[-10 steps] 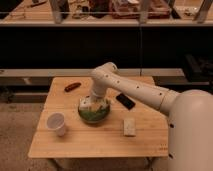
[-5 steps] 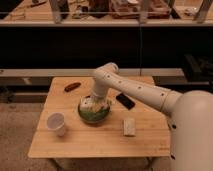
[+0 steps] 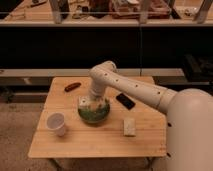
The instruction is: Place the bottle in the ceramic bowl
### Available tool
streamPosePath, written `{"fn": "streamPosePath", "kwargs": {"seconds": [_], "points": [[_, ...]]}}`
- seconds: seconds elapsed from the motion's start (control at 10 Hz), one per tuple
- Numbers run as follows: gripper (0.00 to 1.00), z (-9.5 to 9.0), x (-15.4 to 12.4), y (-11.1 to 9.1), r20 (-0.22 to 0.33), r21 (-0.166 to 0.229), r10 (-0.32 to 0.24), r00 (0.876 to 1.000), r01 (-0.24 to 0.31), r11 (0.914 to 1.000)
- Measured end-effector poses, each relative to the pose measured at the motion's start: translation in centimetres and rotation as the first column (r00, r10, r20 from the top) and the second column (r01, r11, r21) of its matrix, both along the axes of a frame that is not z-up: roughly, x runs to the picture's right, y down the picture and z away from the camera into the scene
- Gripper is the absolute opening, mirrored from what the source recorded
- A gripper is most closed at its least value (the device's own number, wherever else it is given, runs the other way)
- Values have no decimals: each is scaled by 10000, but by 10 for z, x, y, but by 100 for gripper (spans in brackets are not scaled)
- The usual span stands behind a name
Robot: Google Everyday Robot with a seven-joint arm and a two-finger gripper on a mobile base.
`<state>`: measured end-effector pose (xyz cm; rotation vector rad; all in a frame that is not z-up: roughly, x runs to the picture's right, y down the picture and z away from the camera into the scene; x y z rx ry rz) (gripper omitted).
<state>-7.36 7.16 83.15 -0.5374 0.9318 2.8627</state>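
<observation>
Surface: a light wooden tabletop of pale planks [image 3: 100,140], seen from above and in front, with dark shelving behind it.

Arm: a white, rounded robot arm [image 3: 132,87] with a row of small dark dots along its side reaches in from the lower right, bends at an elbow near the far middle of the surface, then drops down toward the bowl.

End effector: the end effector [image 3: 89,104] sits low over the bowl, above its middle. Whether it is open, closed or gripping anything cannot be told from this view.

Bowl: a round ceramic bowl with a greenish body [image 3: 94,113] stands near the middle of the surface, directly under the end effector.

Bottle: no bottle can be made out as a separate shape; a pale patch shows at the bowl's upper left beneath the end effector, but what it is cannot be told.

Cup: a white paper cup [image 3: 56,123] stands to the left of the bowl, near the front left of the surface, apart from it.

Red object: a small reddish oblong item [image 3: 72,86] lies toward the far left, behind the bowl.

Dark object: a flat black rectangular item [image 3: 125,101] lies just right of the bowl, under the arm.

Pale block: a small light-coloured rectangular block [image 3: 130,126] lies to the front right of the bowl.
</observation>
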Motion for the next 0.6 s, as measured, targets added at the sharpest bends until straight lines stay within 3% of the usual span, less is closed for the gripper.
{"fn": "streamPosePath", "kwargs": {"seconds": [0.2,0.6], "points": [[79,-2,-1,0,41,163,-109,9999,108,9998],[80,-3,-2,0,90,297,-223,9997,220,9993]]}}
